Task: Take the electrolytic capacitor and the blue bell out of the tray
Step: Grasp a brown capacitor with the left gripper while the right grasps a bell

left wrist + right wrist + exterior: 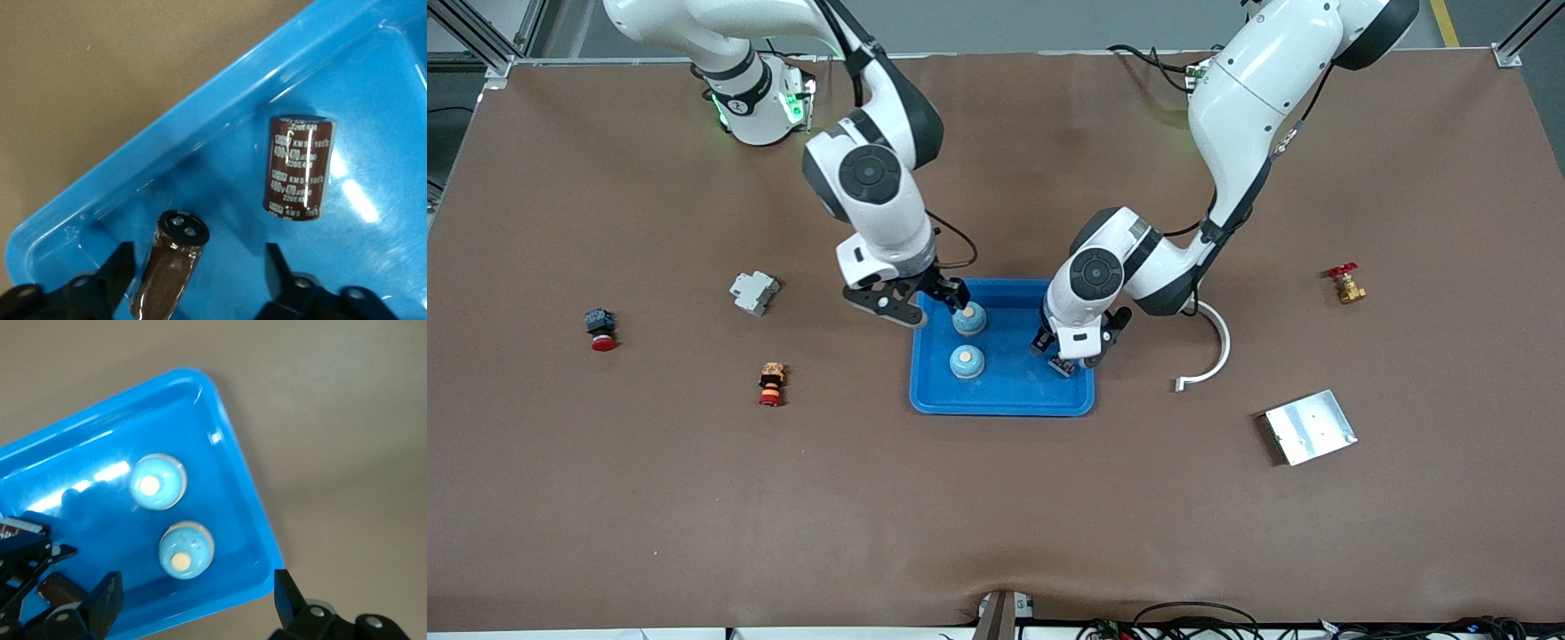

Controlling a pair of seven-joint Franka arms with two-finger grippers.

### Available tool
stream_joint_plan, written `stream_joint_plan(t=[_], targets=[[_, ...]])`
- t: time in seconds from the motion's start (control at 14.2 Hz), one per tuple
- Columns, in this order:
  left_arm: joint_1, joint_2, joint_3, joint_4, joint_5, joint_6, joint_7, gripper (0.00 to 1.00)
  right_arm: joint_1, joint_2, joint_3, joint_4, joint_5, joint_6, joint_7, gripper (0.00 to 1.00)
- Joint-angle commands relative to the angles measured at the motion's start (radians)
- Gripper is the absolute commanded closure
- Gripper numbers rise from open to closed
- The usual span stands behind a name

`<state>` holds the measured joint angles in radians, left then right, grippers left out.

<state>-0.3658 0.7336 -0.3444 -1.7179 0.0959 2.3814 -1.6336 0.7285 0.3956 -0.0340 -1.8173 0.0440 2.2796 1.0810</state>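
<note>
The blue tray (1005, 400) lies at mid-table with two light-blue bells (968, 318) (967, 362) standing in it. My right gripper (953, 298) hangs open over the tray corner beside the bell farther from the front camera (186, 549); nothing sits between its fingers (107, 600). My left gripper (1069, 357) is low inside the tray's end toward the left arm. A brown capacitor (170, 270) stands tilted between its spread fingers (117, 273), close to one, with a gap to the other. A second capacitor (298, 167) lies on the tray floor (373, 220).
Toward the right arm's end lie a grey module (754, 292), a red push button (601, 331) and an orange-and-red button (771, 384). Toward the left arm's end are a white curved piece (1208, 311), a metal plate (1310, 427) and a red-handled brass valve (1346, 284).
</note>
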Motion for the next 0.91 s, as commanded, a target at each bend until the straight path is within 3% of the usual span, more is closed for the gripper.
stream_joint_plan(t=[0.0, 0.21, 0.28, 0.42, 0.84], targets=[[-0.007, -0.008, 0.004, -0.005, 0.030, 0.018, -0.028, 0.57, 0.058, 0.064, -0.012, 0.021, -0.019, 0.061, 0.095, 0.00], [-0.005, -0.010, 0.004, -0.003, 0.030, 0.018, -0.028, 0.84, 0.084, 0.114, -0.012, 0.023, -0.019, 0.112, 0.129, 0.00], [-0.005, -0.011, 0.004, -0.003, 0.030, 0.018, -0.028, 0.88, 0.084, 0.121, -0.012, 0.021, -0.019, 0.118, 0.132, 0.00], [-0.005, -0.014, 0.004, 0.000, 0.030, 0.018, -0.026, 0.95, 0.084, 0.137, -0.012, 0.023, -0.019, 0.126, 0.132, 0.00], [0.016, -0.091, 0.001, 0.008, 0.030, 0.005, -0.023, 0.95, 0.095, 0.193, -0.012, 0.027, -0.019, 0.178, 0.132, 0.00]])
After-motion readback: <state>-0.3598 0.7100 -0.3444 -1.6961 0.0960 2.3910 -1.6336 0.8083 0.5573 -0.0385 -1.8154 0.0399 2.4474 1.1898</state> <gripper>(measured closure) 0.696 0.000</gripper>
